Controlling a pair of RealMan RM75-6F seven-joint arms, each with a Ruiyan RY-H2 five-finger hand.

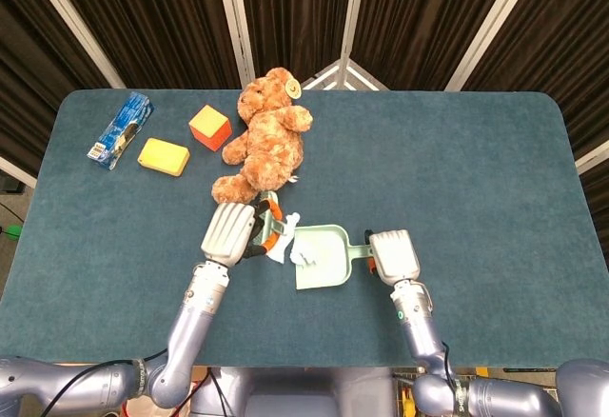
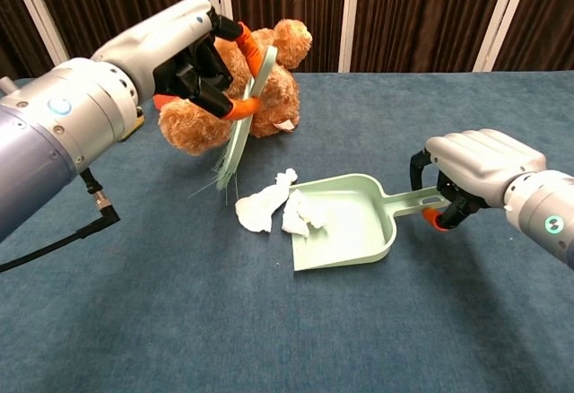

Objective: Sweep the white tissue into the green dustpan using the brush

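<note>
My left hand [image 2: 184, 56] [image 1: 229, 230] grips the pale green brush [image 2: 237, 133] by its handle, bristles hanging just above the cloth to the left of the tissue. The white tissue [image 2: 263, 205] [image 1: 284, 244] lies in two crumpled lumps: one on the cloth just outside the pan's mouth, the other [image 2: 300, 214] at the pan's open edge. The green dustpan [image 2: 348, 226] [image 1: 324, 256] lies flat on the table. My right hand [image 2: 480, 173] [image 1: 392, 256] holds its handle at the right.
A brown teddy bear [image 1: 266, 139] lies right behind the brush and left hand. At the far left are an orange cube [image 1: 209, 128], a yellow sponge [image 1: 163, 156] and a blue packet [image 1: 121, 129]. The blue cloth table [image 1: 476, 179] runs wide to the right.
</note>
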